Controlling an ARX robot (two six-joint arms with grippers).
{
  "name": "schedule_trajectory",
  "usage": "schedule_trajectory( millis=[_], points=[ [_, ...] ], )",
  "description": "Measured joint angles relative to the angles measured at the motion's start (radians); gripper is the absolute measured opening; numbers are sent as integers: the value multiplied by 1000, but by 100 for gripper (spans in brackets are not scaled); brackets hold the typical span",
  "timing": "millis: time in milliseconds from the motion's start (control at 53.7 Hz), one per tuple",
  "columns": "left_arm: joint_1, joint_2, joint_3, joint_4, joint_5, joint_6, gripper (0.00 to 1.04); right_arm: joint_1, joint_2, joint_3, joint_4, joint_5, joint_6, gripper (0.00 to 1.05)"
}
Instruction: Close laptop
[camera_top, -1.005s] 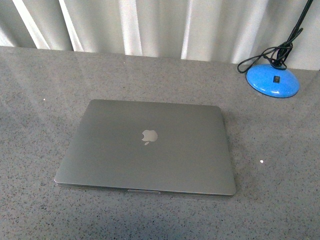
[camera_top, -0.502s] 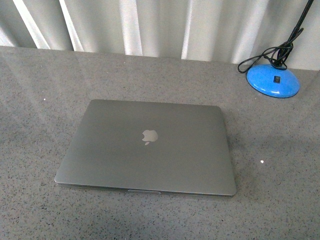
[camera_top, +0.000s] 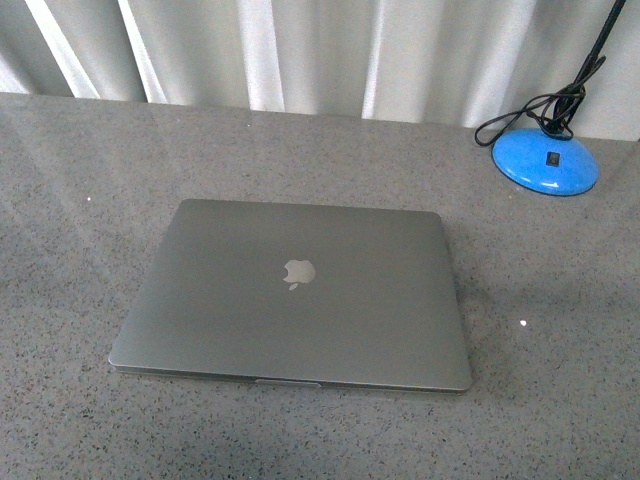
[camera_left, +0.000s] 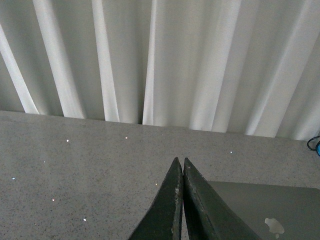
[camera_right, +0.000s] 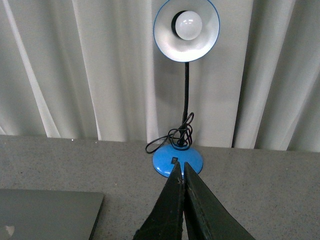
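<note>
Both pincers are in view only through our wrist cameras. Our left pincer has its two dark fingers pressed together, holding nothing, raised above the table. Our right pincer is likewise closed and empty. Neither arm appears in the front view.

Nearest to us on the speckled grey table lies the laptop, its grey lid flat down on its base, pale apple logo facing up. No keyboard or screen shows. A corner of it appears beside each pincer in the wrist views, untouched.

Farther back, toward our right, a blue desk lamp stands on its round base with a black cord coiled beside it. Behind everything hangs a pale pleated curtain.

We judge the closing done; the next move calls only for keeping clear of the lid.
</note>
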Motion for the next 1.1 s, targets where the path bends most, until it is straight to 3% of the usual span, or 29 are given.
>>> schedule_trajectory(
  millis=[428,521,819,875,1098],
  points=[
    [0,-156,0,-155,0,0,4,0,-154,0,-153,0,0,1],
    [0,-291,0,-324,-2,0,4,0,-298,0,-323,0,1,1],
    [0,-332,0,-337,0,0,4,0,-326,0,-330,2,1,1],
    [0,-332,0,-337,0,0,13,0,-326,0,-330,2,1,5],
    [0,-332,0,-337,0,0,52,0,-326,0,-331,2,1,44]
  ],
)
